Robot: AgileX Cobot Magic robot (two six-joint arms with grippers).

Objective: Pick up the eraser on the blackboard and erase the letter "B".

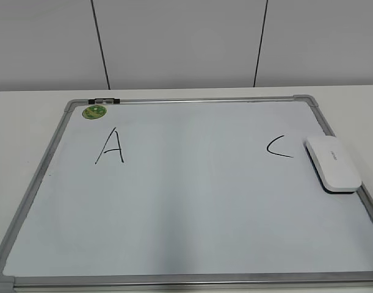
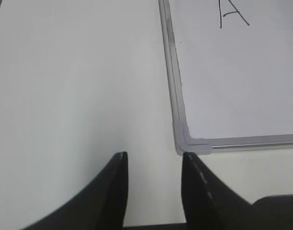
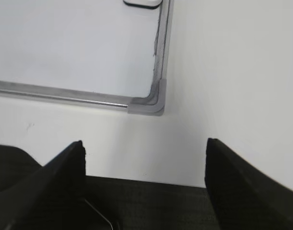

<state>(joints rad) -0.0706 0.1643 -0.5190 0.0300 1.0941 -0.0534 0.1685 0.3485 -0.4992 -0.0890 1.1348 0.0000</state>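
Note:
The blackboard (image 1: 192, 201) is a white board with a silver-grey frame, lying flat on the table. A black "A" (image 1: 111, 146) is at its left and a black "C" (image 1: 278, 146) at its right; no letter "B" shows between them. The white eraser (image 1: 333, 163) lies on the board's right edge beside the "C"; its end shows in the right wrist view (image 3: 142, 2). My left gripper (image 2: 153, 158) is open and empty over the table by the board's near-left corner (image 2: 184, 141). My right gripper (image 3: 145, 143) is open and empty below the near-right corner (image 3: 148, 103). Neither gripper shows in the exterior view.
A small green round magnet (image 1: 94, 112) and a dark clip (image 1: 104, 100) sit at the board's far-left corner. White table surface (image 2: 79, 86) lies left of the board and also right of it (image 3: 232, 72). A grey panelled wall (image 1: 186, 43) stands behind.

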